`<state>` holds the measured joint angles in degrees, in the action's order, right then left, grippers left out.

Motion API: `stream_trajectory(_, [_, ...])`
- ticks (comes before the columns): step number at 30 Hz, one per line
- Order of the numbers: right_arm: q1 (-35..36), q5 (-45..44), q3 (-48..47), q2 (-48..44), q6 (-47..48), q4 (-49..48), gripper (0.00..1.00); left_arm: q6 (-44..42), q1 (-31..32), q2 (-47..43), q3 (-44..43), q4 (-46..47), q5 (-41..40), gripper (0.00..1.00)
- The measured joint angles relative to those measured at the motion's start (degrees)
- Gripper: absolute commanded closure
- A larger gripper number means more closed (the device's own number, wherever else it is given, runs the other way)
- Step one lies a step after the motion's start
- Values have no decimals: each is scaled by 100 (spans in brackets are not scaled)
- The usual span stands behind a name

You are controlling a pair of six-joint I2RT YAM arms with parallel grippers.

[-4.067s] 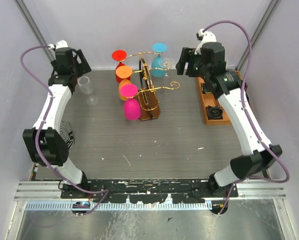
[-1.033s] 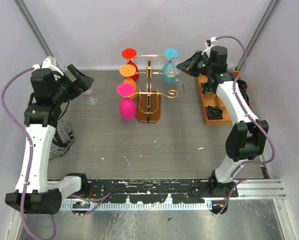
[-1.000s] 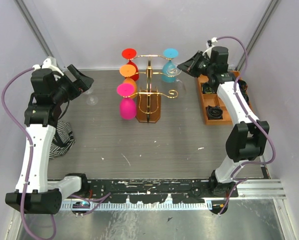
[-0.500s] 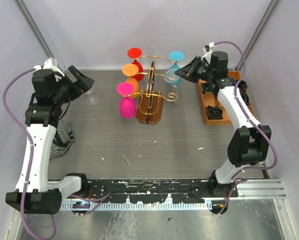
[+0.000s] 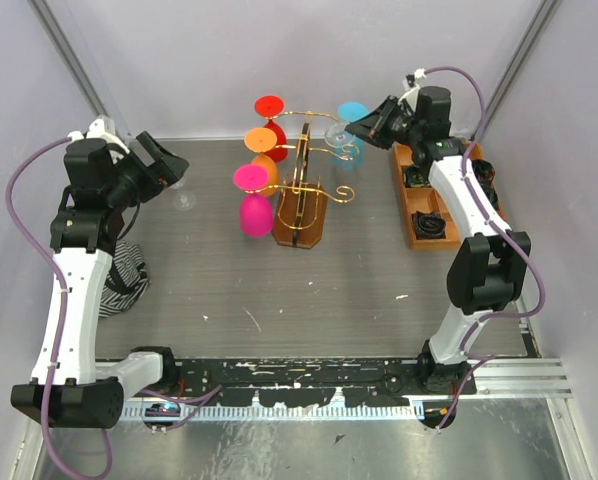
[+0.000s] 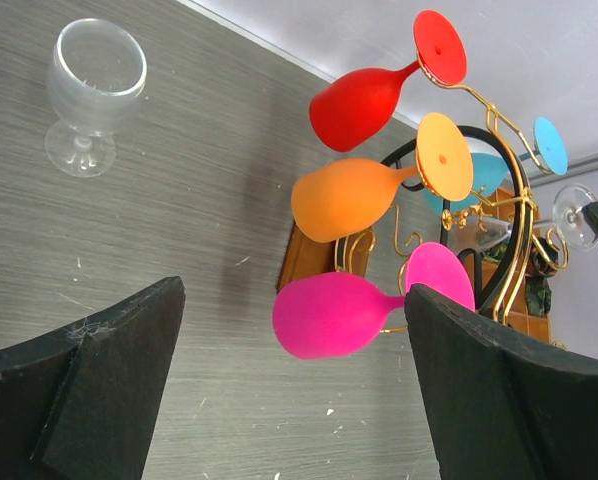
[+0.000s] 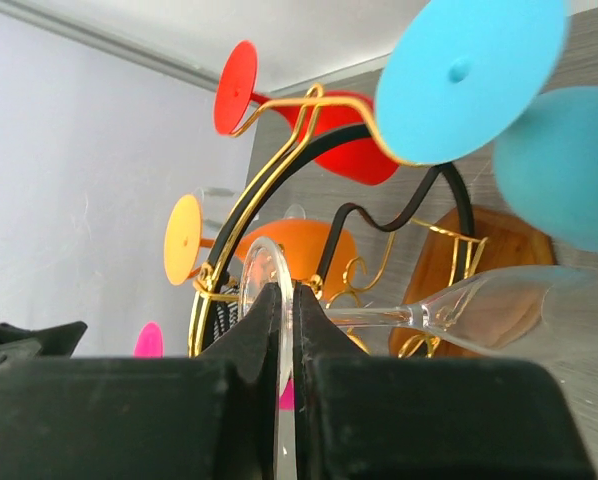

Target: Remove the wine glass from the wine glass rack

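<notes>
Gold wire of the rack (image 5: 301,190) carries hanging glasses (image 6: 344,195) in red, orange and pink on its left side and a blue glass (image 5: 353,112) at the back right. At that right side the right claw (image 7: 286,300) is pinched tight on the thin round foot of the clear wine glass (image 7: 499,305), which hangs upside down just beside the wire arm. Over at the left, the left claw (image 5: 167,162) hangs spread wide, holding nothing, near a second clear glass (image 6: 94,95) standing upright on the table (image 5: 279,290).
</notes>
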<state>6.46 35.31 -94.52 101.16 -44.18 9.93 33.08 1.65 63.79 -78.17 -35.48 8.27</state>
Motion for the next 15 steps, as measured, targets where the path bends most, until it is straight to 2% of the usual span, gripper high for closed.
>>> stream_trajectory(7, [-562,-37,81,-116,7,22,99,-2,0,0,0,-87,0,2])
stream_trajectory(11, [-835,-28,234,-527,129,269,99,-2,0,0,0,-92,4,2])
stream_trajectory(15, [-820,-20,251,-1117,575,769,99,-4,0,0,-4,-181,17,2])
